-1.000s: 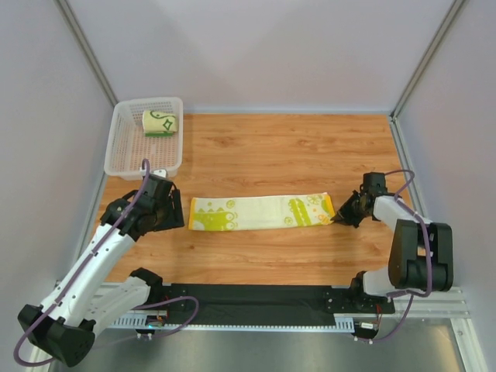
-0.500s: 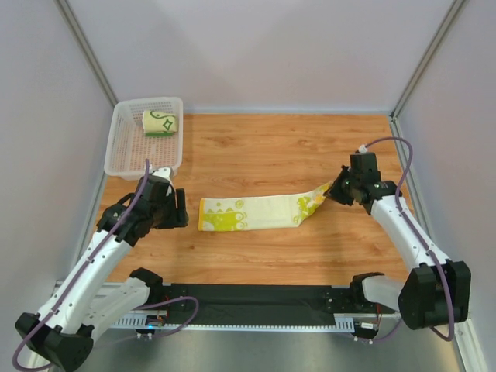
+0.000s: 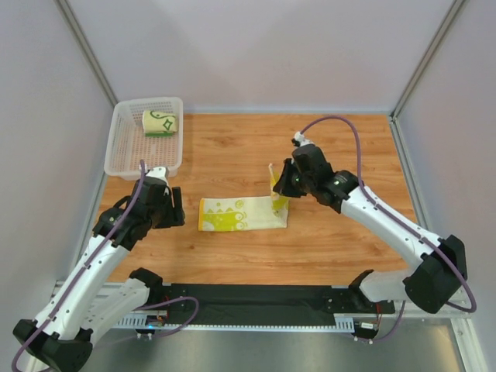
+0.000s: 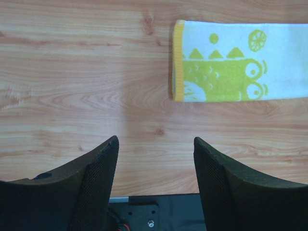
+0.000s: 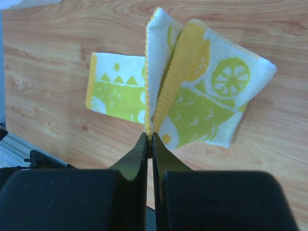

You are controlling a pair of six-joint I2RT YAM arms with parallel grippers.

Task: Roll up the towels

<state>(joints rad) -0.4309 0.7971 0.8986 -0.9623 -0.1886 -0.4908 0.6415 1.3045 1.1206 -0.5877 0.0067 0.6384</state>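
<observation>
Wooden desk (image 3: 349, 139): my right hand (image 3: 284, 186) pinches one end of the yellow-green towel (image 3: 236, 215), lifted; its length runs leftward from that hand. My left hand (image 3: 175, 208), wide and empty, sits near the flat end.

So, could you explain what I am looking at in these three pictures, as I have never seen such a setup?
These are two robot arms bolted at the near edge of a wooden table. The wide picture looks down from above and behind them; the other two come from a camera on each wrist, so the dark shapes at the bottom are that arm's own fingers. A yellow-green towel lies on the table. The right gripper is shut on one end of it, holding that end up off the wood. The left gripper is open and empty, near the towel's other end. A white basket in the far left corner holds a second towel, already rolled.
</observation>
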